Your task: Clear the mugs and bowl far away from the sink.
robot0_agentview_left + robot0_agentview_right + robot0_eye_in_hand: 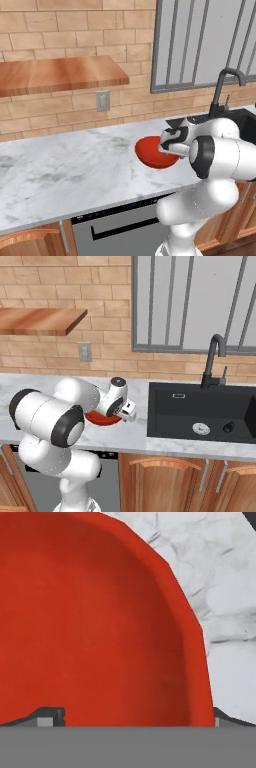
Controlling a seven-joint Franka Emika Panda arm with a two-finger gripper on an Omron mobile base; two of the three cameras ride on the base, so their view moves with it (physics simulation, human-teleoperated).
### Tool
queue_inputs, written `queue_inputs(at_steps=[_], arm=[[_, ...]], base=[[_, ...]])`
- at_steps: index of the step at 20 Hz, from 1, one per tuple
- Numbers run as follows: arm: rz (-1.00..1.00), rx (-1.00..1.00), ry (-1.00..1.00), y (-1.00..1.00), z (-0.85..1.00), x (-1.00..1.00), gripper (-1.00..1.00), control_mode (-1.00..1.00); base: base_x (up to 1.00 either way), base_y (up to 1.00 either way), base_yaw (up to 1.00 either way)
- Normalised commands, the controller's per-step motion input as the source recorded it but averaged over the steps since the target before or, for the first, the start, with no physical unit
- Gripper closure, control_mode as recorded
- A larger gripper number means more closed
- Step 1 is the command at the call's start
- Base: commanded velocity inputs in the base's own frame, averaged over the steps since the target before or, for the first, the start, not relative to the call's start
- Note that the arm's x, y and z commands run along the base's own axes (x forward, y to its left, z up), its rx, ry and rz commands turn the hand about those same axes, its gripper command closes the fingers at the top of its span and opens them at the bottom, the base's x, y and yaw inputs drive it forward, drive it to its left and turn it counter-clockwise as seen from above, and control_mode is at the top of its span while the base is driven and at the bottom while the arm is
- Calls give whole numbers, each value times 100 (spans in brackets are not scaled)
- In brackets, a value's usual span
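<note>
I see the red bowl (152, 152) sitting on the marble counter (65, 170), just left of the black sink (200, 411) with its gooseneck faucet (214, 361). My gripper (127, 717) is right down over the bowl, jaws spread wide, one fingertip (47, 716) inside the bowl and the other outside its rim. I cannot tell whether they touch it.

Even, bright, rendered light with only soft shadows; the white marble tabletop (60, 165) shows no glare. All pictures look coarse and slightly soft, without edge distortion.
</note>
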Motion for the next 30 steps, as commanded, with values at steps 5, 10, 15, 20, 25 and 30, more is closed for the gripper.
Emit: queue_inputs(at_steps=[5, 10, 15, 20, 25, 30], arm=[[0, 2, 0, 3, -49, 12, -100, -100], [0, 1, 0, 14, -49, 3, 100, -100], [0, 0, 0, 27, -25, 0, 100, -100], [0, 2, -3, 6, 0, -30, 100, -100], [0, 7, -11, 0, 16, -31, 100, -100], [-5, 0, -6, 0, 60, -28, 100, -100]], base=[[0, 0, 0], [0, 0, 0], [0, 0, 0], [0, 0, 0], [0, 0, 0], [0, 0, 0]])
